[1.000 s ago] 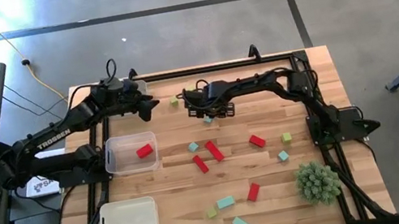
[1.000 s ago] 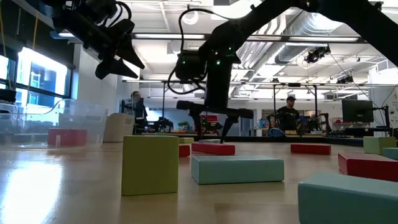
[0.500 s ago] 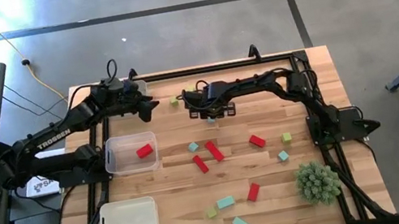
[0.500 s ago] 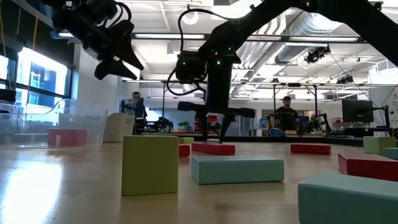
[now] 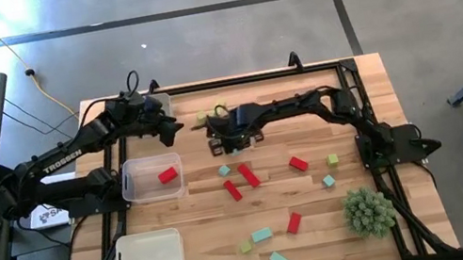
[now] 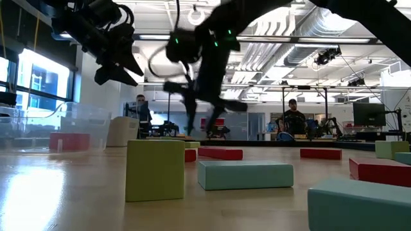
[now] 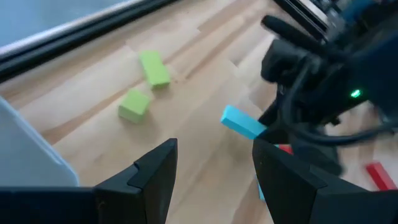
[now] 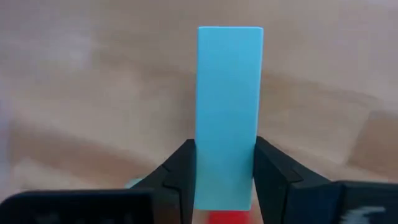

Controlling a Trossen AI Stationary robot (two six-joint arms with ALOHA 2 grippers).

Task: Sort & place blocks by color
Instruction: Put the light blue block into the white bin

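Blocks are the matter here: a light blue bar (image 8: 229, 112) sits clamped between the fingers of the right gripper (image 8: 225, 180), lifted off the wooden table (image 5: 316, 230) just beside the two yellow-green blocks (image 7: 144, 87) near the far edge. Left gripper (image 7: 214, 177) hovers close to that bar, jaws apart and empty. Beside it, a clear bin (image 5: 134, 187) holds one red block (image 5: 167, 175); a second, white bin (image 5: 149, 256) nearer the front looks empty. Red, teal and green blocks lie scattered across the table, with a spiky green plant ball (image 5: 367, 210) at the front right. Beyond the table, people (image 6: 297, 120) stand in a workshop.
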